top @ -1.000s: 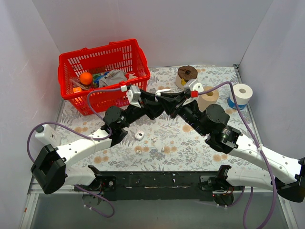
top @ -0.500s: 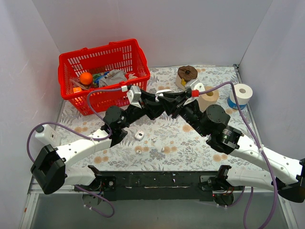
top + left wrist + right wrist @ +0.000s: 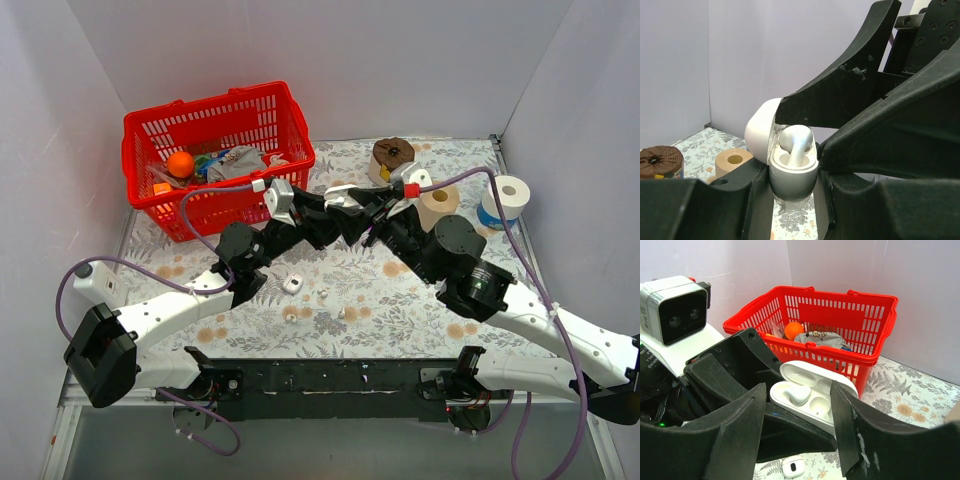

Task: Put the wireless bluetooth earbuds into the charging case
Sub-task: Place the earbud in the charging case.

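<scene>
My left gripper [image 3: 792, 186] is shut on the white charging case [image 3: 792, 172], holding it upright in the air with its lid [image 3: 760, 135] open. One white earbud [image 3: 796, 142] sits in the case. In the right wrist view the case [image 3: 812, 407] shows that earbud [image 3: 799, 394] in its left socket and the other socket bare. My right gripper [image 3: 799, 388] is open, with its fingers on either side of the case and touching nothing. In the top view both grippers meet at the case [image 3: 342, 192]. A small white piece [image 3: 793, 467] lies on the table below.
A red basket [image 3: 218, 150] with an orange ball and packets stands at the back left. A brown roll [image 3: 393, 155], a tan roll [image 3: 437, 205] and a white roll [image 3: 505, 195] stand at the back right. Several small white pieces [image 3: 323, 293] lie on the floral mat in front.
My right gripper has opened wider. My left arm and the case have stayed where they were.
</scene>
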Motion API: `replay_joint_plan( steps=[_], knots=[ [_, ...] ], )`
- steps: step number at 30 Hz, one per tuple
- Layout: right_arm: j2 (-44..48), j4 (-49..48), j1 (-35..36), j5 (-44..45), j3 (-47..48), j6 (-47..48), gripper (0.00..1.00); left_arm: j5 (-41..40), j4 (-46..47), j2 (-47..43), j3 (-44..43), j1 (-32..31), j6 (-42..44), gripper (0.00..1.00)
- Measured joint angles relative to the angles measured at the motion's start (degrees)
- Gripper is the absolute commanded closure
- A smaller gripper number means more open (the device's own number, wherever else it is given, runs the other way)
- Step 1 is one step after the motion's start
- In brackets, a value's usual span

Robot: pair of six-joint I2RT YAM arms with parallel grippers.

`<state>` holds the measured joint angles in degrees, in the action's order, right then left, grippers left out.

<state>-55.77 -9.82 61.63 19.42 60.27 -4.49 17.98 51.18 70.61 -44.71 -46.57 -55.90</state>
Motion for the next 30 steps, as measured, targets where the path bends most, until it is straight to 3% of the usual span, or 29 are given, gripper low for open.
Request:
replay_joint_plan(
  steps=[17, 19, 21, 26, 30],
  knots=[
    [-0.4, 4.2, 0.1, 4.5, 6.7, -2.6, 0.31, -0.4, 1.6, -0.7, 1.2, 0.0, -0.4, 1.00],
    [-0.5, 4.3, 0.1, 4.9, 6.7, -2.6, 0.37, -0.4, 1.6, -0.8, 1.2, 0.0, -0.4, 1.00],
    [-0.4, 4.5, 0.1, 5.3, 6.7, -2.6, 0.50, -0.5, 1.6, -1.0, 1.4, 0.0, -0.4, 1.00],
    [0.5, 7.4, 0.1, 5.5, 6.7, -2.0, 0.96, -0.4, 2.5, -2.8, 3.1, 0.0, 0.0, 1.00],
    [1.6, 9.9, 0.1, 4.7, 6.7, -1.7, 0.99, 0.0, 3.8, -3.9, 4.7, 0.0, 0.8, 1.00]
  ],
)
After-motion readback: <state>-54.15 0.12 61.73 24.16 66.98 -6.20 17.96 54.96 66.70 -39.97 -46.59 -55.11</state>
